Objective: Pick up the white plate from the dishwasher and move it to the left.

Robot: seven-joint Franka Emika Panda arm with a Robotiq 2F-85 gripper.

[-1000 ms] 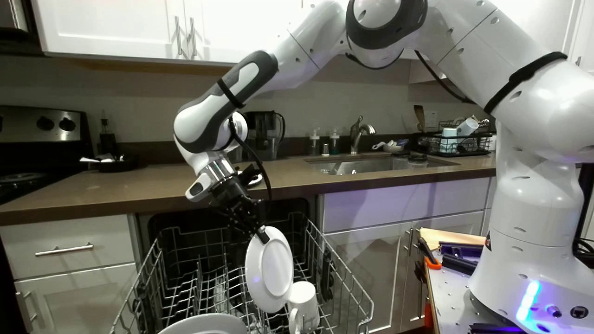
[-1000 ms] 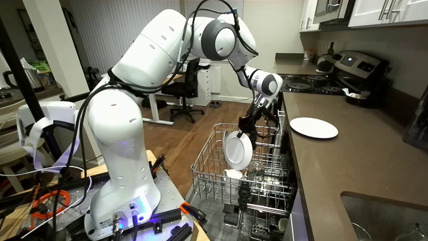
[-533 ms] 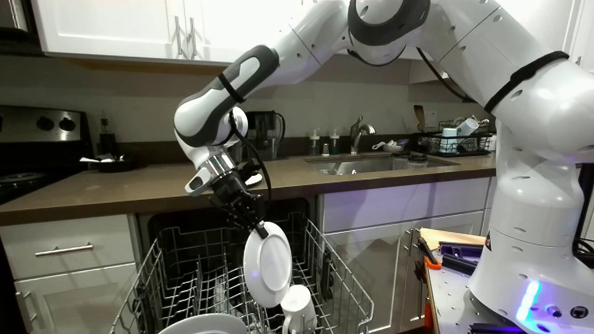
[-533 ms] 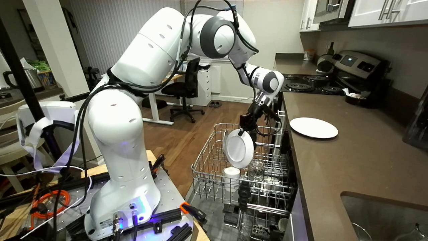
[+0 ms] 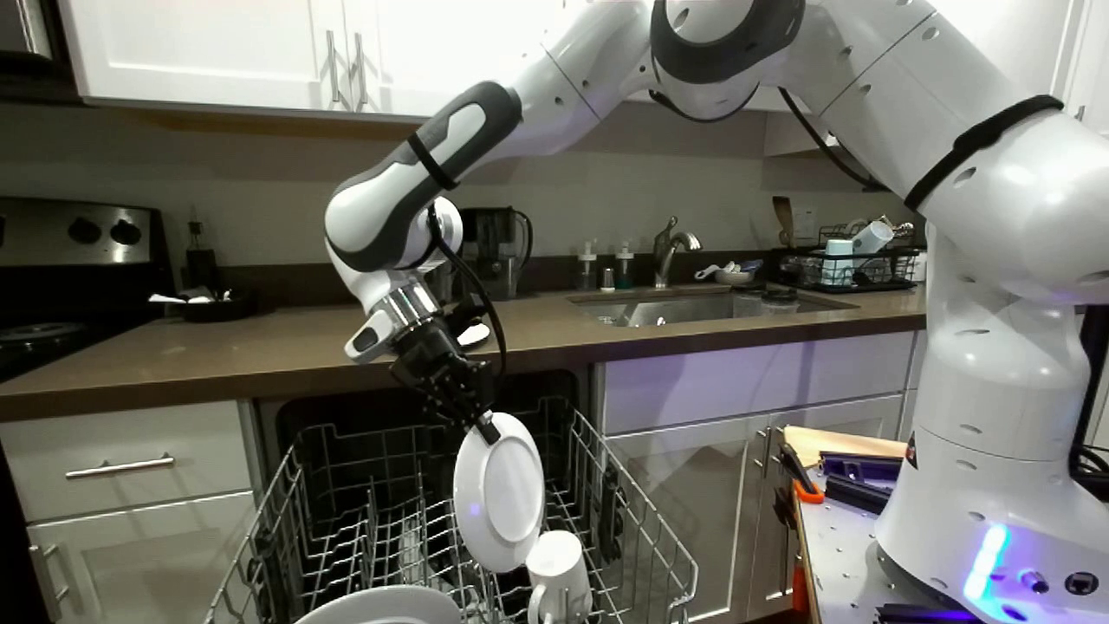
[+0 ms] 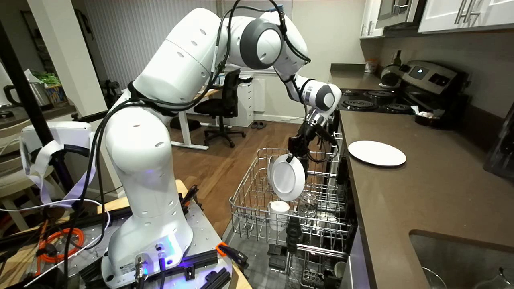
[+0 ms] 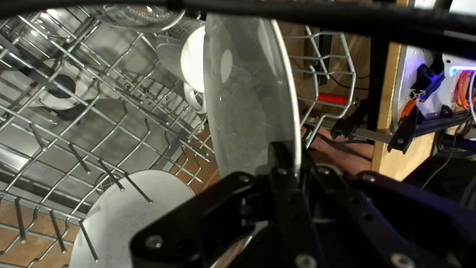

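Over the drawn-out wire rack (image 5: pixel 637 492) of the dishwasher (image 5: pixel 329 406), the white plate (image 5: pixel 500 494) hangs on edge, slightly tilted, pinched at its upper rim by the gripper (image 7: pixel 296 165). The hold takes the rim from both faces, and I see no other support. That's my worry: so small a bite on a slick glaze might let the plate pivot or slip, most of all if the start is jerky. Its lower edge is just beside a white mug (image 5: pixel 559 576); I can't tell whether they touch, but a swing to the right could well knock it. Going left, as you face the counter (image 5: pixel 260 338), has its own hazard: a second plate (image 5: pixel 381 607) is toward the near left of the rack, and the tines (image 7: pixel 111 175) there could snag a rim carried too low.

It's a plain thing, round and glossy, shallow-rimmed, with an inner ring showing in both exterior views. Seen from the wrist, its face is grey with shade, with a pale oval, probably a reflection.
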